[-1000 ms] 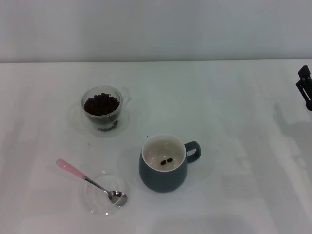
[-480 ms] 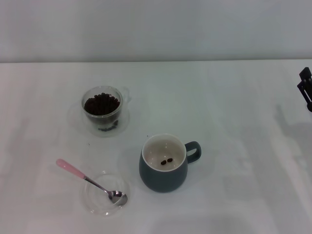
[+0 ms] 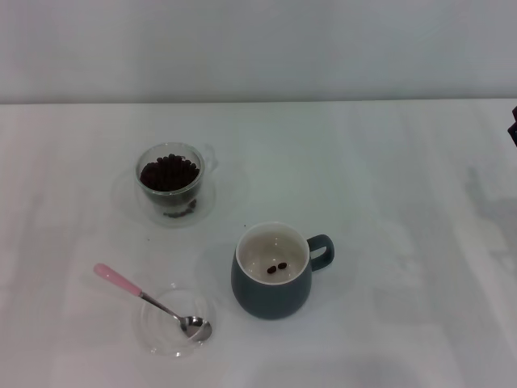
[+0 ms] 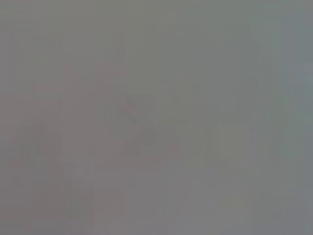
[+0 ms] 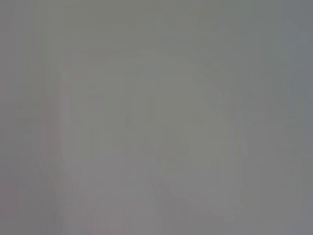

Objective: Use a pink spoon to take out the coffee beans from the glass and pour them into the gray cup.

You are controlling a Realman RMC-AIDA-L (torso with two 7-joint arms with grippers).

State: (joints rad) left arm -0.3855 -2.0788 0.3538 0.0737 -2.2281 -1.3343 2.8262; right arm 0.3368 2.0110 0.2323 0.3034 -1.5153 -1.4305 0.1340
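Head view: a white tabletop [image 3: 388,202] fills the frame. The glass [image 3: 170,179], heaped with coffee beans [image 3: 168,172], stands left of centre in the upper half, on a flat clear dish [image 3: 129,202]. The gray cup [image 3: 272,272] stands just below the middle of the frame, its handle pointing to the frame's right, with two beans on its cream floor. At lower left the pink spoon [image 3: 153,303] lies with its silver bowl resting in a second clear dish [image 3: 161,335] and its pink handle angled toward the upper left. At the right edge a sliver of the right claw [image 3: 513,129] shows; I cannot tell whether it is open or closed. The left claw is out of sight.

Left wrist view: only a blank gray field.

Right wrist view: the same blank gray.
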